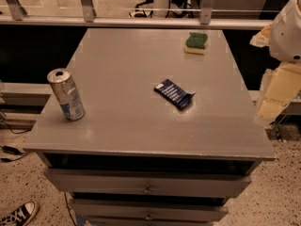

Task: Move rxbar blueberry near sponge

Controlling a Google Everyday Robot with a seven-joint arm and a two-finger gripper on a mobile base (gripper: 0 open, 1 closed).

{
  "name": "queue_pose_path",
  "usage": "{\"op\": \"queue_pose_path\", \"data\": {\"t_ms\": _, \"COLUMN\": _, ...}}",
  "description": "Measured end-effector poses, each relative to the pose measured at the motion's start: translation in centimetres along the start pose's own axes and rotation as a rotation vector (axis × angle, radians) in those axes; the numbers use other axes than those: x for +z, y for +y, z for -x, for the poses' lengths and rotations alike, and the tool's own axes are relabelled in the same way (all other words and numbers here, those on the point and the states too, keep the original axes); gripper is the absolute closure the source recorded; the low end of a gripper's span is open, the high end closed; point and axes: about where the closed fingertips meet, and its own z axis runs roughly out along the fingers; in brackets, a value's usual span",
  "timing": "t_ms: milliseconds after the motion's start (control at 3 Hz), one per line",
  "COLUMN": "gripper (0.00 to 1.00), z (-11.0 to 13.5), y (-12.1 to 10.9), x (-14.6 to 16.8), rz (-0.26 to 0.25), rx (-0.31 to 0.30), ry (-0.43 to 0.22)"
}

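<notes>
Approach step; rxbar blueberry lies ungrasped on the table, right of centre. Sponge near far right corner. My jaws hang beyond the right edge, state unclear. Next: reach over the bar, descend.

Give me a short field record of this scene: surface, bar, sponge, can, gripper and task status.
surface: grey cabinet top, drawers below
bar: rxbar blueberry, lying flat near the middle, touching nothing
sponge: sponge, green side up, at the far right of the top
can: drink can, upright near the left edge
gripper: gripper, beyond the right edge of the top, apart from the bar
status: bar not yet near sponge
</notes>
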Motion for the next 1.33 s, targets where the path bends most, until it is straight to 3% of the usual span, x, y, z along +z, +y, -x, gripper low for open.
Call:
{"op": "queue_pose_path", "data": {"t_ms": 667, "gripper": 0.00, "z": 1.3, "y": -0.2, "x": 1.4, "rz": 0.016, "rx": -0.001, "ry": -0.034}}
{"op": "queue_pose_path", "data": {"t_ms": 1333, "gripper": 0.00, "z": 6.6, "y": 0.4, "x": 7.4, "rz": 0.121, "rx": -0.043, "ry": -0.172}}
